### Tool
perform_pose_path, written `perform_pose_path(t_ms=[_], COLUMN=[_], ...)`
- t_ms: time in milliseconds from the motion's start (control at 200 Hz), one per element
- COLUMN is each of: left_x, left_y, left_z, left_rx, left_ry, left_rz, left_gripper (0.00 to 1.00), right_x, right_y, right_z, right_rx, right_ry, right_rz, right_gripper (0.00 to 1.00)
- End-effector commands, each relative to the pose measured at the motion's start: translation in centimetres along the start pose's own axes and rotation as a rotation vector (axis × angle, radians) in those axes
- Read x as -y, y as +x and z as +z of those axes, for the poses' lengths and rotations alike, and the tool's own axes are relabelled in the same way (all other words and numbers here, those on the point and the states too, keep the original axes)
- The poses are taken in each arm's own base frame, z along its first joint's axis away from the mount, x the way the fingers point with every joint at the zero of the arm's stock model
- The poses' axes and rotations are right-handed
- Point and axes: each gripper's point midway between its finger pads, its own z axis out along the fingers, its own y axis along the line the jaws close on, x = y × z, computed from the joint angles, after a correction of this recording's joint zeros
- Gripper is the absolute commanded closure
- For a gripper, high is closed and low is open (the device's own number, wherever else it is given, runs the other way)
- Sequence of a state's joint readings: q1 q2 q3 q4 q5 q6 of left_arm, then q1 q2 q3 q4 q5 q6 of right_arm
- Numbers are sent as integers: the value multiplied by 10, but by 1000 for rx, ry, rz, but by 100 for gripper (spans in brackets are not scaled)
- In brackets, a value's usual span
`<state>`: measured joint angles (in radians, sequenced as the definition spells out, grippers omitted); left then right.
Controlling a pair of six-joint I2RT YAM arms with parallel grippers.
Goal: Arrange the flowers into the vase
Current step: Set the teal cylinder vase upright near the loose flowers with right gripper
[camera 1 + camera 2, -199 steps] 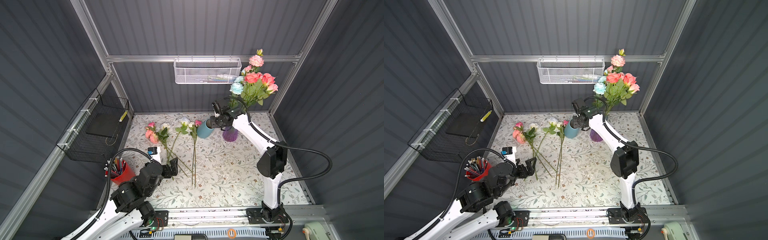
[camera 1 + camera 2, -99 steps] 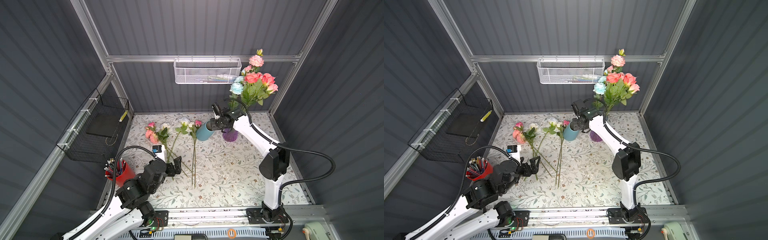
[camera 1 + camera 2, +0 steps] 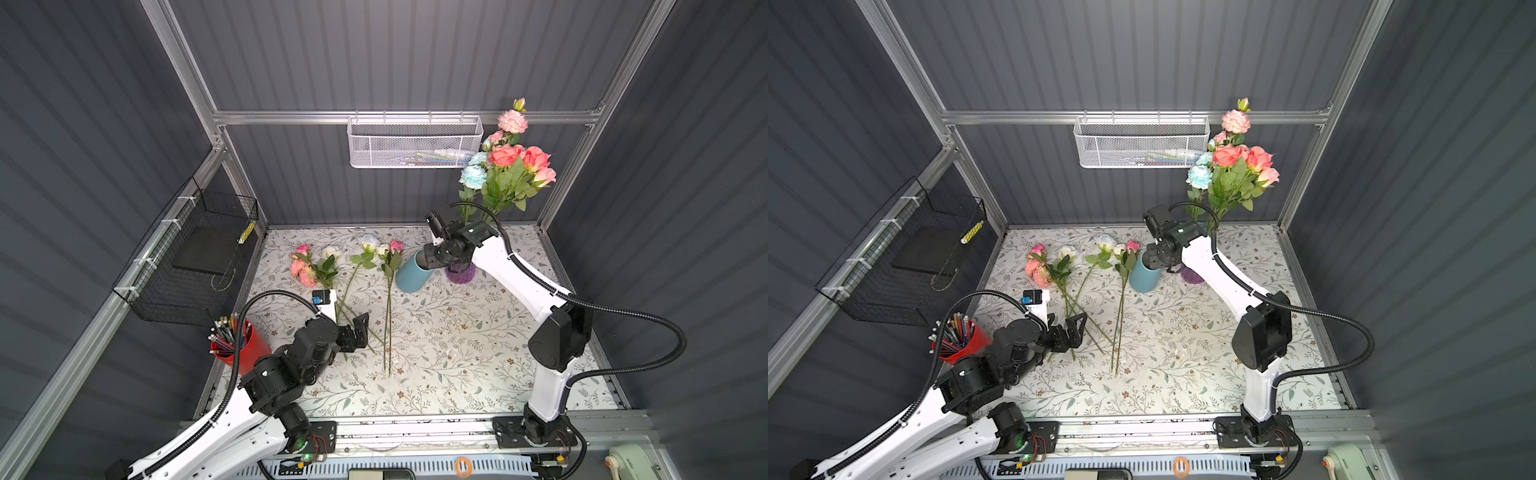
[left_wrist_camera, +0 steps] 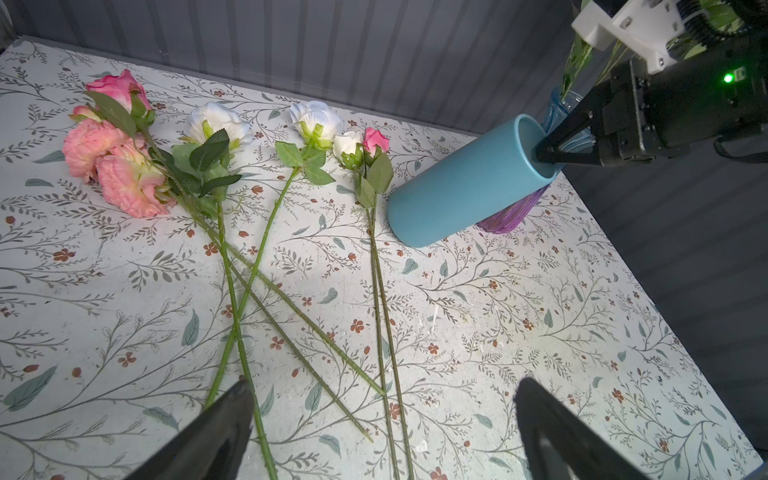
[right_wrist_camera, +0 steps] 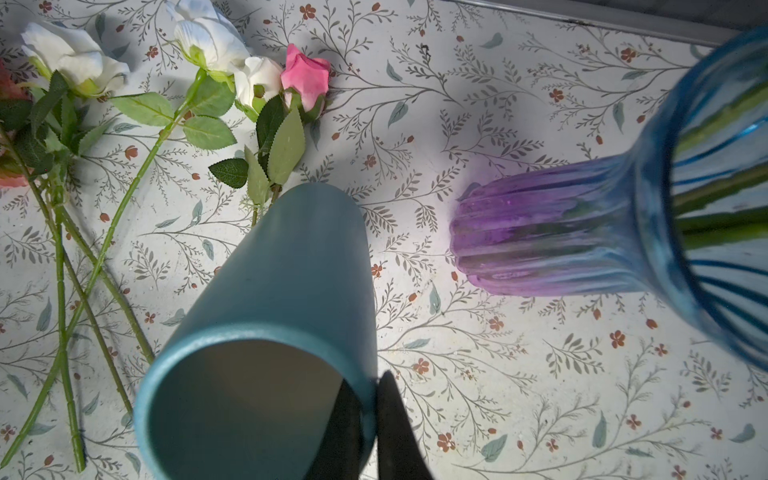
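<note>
Currently: loose stems flat on table, teal vase tipped in right grip

- Loose flowers [image 4: 208, 166], pink and white, lie on the floral table [image 3: 457, 353] at 10–11 o'clock of its centre. Blooms point to 12, stem ends to 6, some stems crossing.
- Teal vase [image 3: 411, 274] sits at 12 o'clock, just beside the rightmost blooms, tilted with its mouth toward 2 o'clock. Can't tell whether the base touches the table.
- Right gripper [image 5: 370, 415] is clamped on the teal vase rim, one finger inside and one outside.
- Left gripper [image 4: 382, 386] has its jaws wide apart, holds nothing and hangs over the stem ends at 8 o'clock.
- Glass vase [image 5: 561, 237], purple base and blue neck, is at 1 o'clock, upright, with a bouquet [image 3: 507, 170] in it.
- Red pencil cup [image 3: 245, 345] is at 8 o'clock, off the table edge.
</note>
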<state>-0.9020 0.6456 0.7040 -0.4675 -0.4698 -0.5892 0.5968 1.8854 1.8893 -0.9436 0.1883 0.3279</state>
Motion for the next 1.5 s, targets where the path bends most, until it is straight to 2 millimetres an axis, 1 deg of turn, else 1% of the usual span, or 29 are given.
perform_pose_path(t_ms=[0,365,590,900,1066,1191,1361,1416,1496], left_x=[1,0,-2,0,1,1,1,2,2], left_y=[2,8,9,7,10,12,12,10,10], left_z=[1,-1,-3,-3,-2,-3,-7,-8,-10], left_rx=[2,-13,-10,-12,-20,-27,-38,-37,-43], left_ry=[12,27,25,30,39,43,49,51,53], left_rz=[11,10,18,18,14,10,15,18,23], left_gripper=[2,2,2,2,2,2,2,3,2], right_x=[-6,-5,-4,-16,-23,-26,-35,-39,-43], right_y=[-11,21,34,53,62,63,63,62,58], right_z=[-29,-51,-66,-81,-88,-92,-86,-85,-84], right_rx=[80,53,59,28,2,-14,-68,-82,-86], right_ry=[-25,-6,-2,-29,-40,-38,-54,-61,-63], right_rz=[-10,-47,-61,-96,-130,-162,-199,-208,-212], right_gripper=[100,100,100,100,100,100,100,96,94])
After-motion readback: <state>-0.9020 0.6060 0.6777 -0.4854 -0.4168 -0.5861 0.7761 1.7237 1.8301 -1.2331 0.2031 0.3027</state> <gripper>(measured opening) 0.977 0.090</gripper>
